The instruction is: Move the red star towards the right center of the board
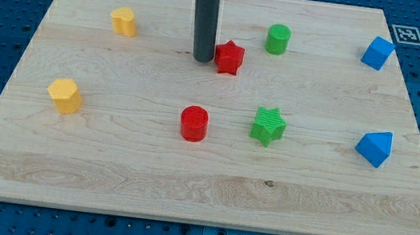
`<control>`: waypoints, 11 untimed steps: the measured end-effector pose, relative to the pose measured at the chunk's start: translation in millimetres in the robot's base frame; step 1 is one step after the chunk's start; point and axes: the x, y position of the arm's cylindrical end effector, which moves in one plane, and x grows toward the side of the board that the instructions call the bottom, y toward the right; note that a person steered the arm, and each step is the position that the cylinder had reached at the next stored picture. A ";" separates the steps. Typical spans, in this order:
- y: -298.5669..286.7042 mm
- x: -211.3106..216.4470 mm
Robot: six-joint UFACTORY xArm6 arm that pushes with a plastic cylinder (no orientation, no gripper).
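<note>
Blue pegboard frames a pale wooden board that fills almost the whole view, and on it our blocks lie scattered. We carry no pincer at all, only a straight dark rod, so there is nothing to open, close or hold; what matters is our tip.

It stands on the board just at 9 o'clock of the red star, touching it or very nearly so; the frame does not settle which. The star itself sits above the board's middle, well short of the right center.

Around it: a green cylinder near, at about 2 o'clock; a green star at 5 o'clock; a red cylinder at 7 o'clock. Two blue blocks stand far off by the right edge, one at the star's 3 o'clock, the other lower, at about 4 o'clock. Two yellow blocks lie well apart toward the view's left.

We judge that the approach is done and the push is just beginning. From here we need a steady slide toward 4 o'clock, threading between the green cylinder and the green star. Our contact sits a little low on the star's flank, so we should watch that it does not spin off the rod or drift up toward the green cylinder.
</note>
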 end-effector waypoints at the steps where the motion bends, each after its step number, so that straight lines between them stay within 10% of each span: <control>1: 20.4 -12.4; 3: 120.6 -23.1; 5: 74.7 11.3; 7: 217.2 5.8; 9: 140.4 30.4; 11: 56.4 169.8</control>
